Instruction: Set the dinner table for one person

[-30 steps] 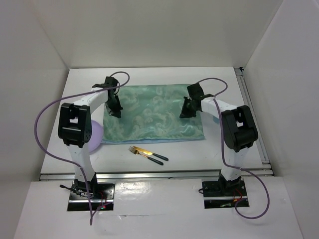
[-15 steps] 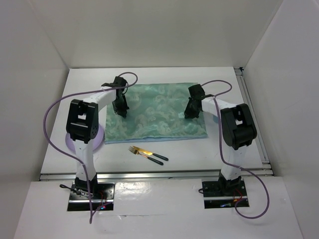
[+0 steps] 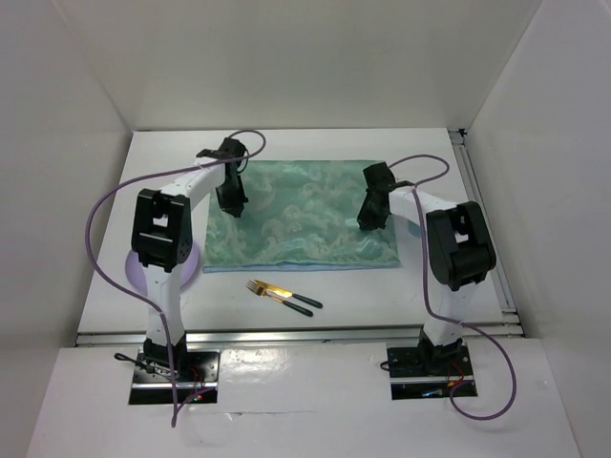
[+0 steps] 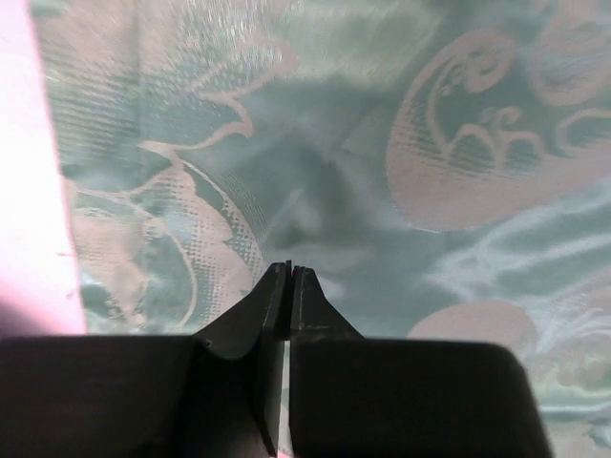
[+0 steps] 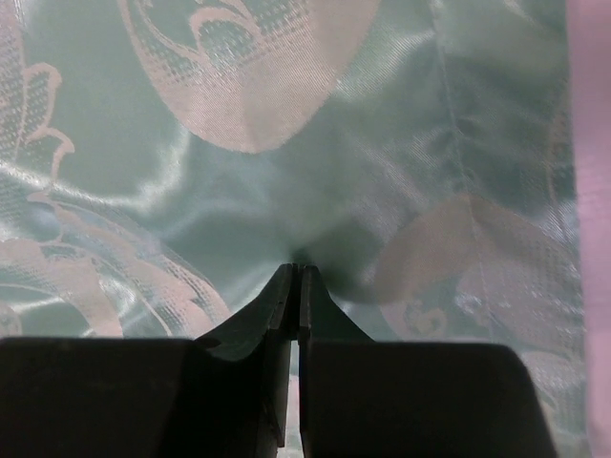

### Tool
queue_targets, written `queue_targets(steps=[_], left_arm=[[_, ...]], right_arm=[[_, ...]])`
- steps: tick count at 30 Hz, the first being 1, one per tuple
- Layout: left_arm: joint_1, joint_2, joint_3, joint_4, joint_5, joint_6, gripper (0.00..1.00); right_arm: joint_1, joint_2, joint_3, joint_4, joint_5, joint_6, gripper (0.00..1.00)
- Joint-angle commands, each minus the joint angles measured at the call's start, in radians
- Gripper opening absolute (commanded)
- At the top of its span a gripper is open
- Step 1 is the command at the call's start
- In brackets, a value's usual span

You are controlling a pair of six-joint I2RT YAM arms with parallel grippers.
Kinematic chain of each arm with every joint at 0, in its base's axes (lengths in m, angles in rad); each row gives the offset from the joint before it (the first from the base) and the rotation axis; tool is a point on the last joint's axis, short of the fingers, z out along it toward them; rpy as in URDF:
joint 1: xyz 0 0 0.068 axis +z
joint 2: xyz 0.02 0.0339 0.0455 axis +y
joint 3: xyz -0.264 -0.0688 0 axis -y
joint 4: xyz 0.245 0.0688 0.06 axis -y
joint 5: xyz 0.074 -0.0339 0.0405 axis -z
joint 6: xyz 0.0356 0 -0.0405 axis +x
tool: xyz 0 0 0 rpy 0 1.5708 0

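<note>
A mint-green patterned cloth point(image 3: 301, 215) lies spread on the white dinner table point(image 3: 430, 153). My left gripper point(image 3: 232, 202) is shut, its tips on or just over the cloth near its left edge; in the left wrist view the cloth point(image 4: 382, 191) lies nearly smooth at the closed tips point(image 4: 289, 268). My right gripper point(image 3: 368, 218) is shut on the cloth near its right edge; in the right wrist view the cloth point(image 5: 286, 162) lies nearly smooth under the tips point(image 5: 297, 269). A gold fork and a second piece of cutlery with dark handles point(image 3: 284, 295) lie in front of the cloth.
A lavender plate point(image 3: 135, 272) lies at the near left, mostly hidden under my left arm. White walls enclose the table at the back and both sides. A metal rail point(image 3: 482, 219) runs along the right edge. Purple cables loop over both arms.
Both grippers have moved a little to the right and back over the cloth with their tips shut. The cloth has shifted slightly right and lies flatter. The cutlery has not moved.
</note>
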Motion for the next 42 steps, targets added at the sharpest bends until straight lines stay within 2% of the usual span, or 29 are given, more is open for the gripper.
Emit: queue_targets(steps=[1, 2, 3, 4, 5, 7, 10, 11, 12, 13, 14, 16, 17, 21, 23, 25, 29, 33, 37, 42], left_arm=[[0.0, -0.089, 0.122, -0.079, -0.05, -0.011, 0.16], [0.0, -0.109, 0.138, -0.09, -0.05, -0.011, 0.19], [0.0, -0.151, 0.15, -0.099, -0.063, -0.011, 0.32], [0.0, -0.173, 0.164, -0.108, -0.073, -0.011, 0.36], [0.0, -0.198, 0.164, -0.124, -0.073, -0.011, 0.41], [0.0, -0.277, 0.135, -0.151, -0.099, -0.011, 0.43], [0.014, -0.427, 0.037, -0.151, -0.144, -0.063, 0.43], [0.042, -0.47, -0.057, -0.151, -0.155, -0.089, 0.44], [0.063, -0.512, -0.11, -0.151, -0.155, -0.12, 0.46], [0.082, -0.552, -0.159, -0.16, -0.171, -0.155, 0.58], [0.104, -0.592, -0.26, -0.177, -0.183, -0.225, 0.65], [0.17, -0.716, -0.366, -0.177, -0.183, -0.266, 0.65], [0.22, -0.756, -0.468, -0.177, -0.16, -0.312, 0.67], [0.336, -0.946, -0.653, -0.157, -0.155, -0.404, 0.69], [0.414, -0.969, -0.701, -0.157, -0.142, -0.404, 0.72], [0.448, -0.969, -0.701, -0.174, -0.142, -0.404, 0.76], [0.553, -0.971, -0.745, -0.226, -0.18, -0.418, 0.77], [0.577, -0.902, -0.744, -0.249, -0.195, -0.455, 0.77], [0.642, -0.859, -0.735, -0.178, -0.185, -0.464, 0.77], [0.757, -0.769, -0.748, -0.098, -0.11, -0.389, 0.76]], right_arm=[[0.026, -0.098, 0.071, -0.078, 0.042, -0.006, 0.06], [0.026, -0.11, 0.094, -0.09, 0.042, -0.019, 0.1], [0.039, -0.122, 0.119, -0.09, 0.042, -0.029, 0.15], [0.04, -0.135, 0.142, -0.099, 0.042, -0.045, 0.25], [0.05, -0.161, 0.183, -0.1, 0.042, -0.046, 0.32], [0.062, -0.19, 0.212, -0.109, 0.031, -0.075, 0.5], [0.075, -0.263, 0.231, -0.109, 0.02, -0.099, 0.55], [0.075, -0.305, 0.217, -0.109, 0.01, -0.099, 0.61], [0.075, -0.323, 0.206, -0.109, 0.0, -0.111, 0.63], [0.084, -0.34, 0.196, -0.109, 0.0, -0.111, 0.66], [0.084, -0.356, 0.185, -0.109, -0.009, -0.124, 0.67], [0.084, -0.394, 0.147, -0.109, -0.009, -0.124, 0.68], [0.084, -0.405, 0.134, -0.109, -0.023, -0.133, 0.69], [0.084, -0.449, 0.064, -0.109, -0.058, -0.133, 0.71], [0.093, -0.458, 0.038, -0.109, -0.067, -0.133, 0.72], [0.093, -0.458, 0.038, -0.098, -0.083, -0.133, 0.74], [0.093, -0.448, 0.038, -0.098, -0.119, -0.142, 0.77], [0.093, -0.426, 0.064, -0.089, -0.165, -0.165, 0.77], [0.093, -0.377, 0.125, -0.133, -0.179, -0.203, 0.78], [0.093, -0.35, 0.177, -0.165, -0.179, -0.227, 0.78]])
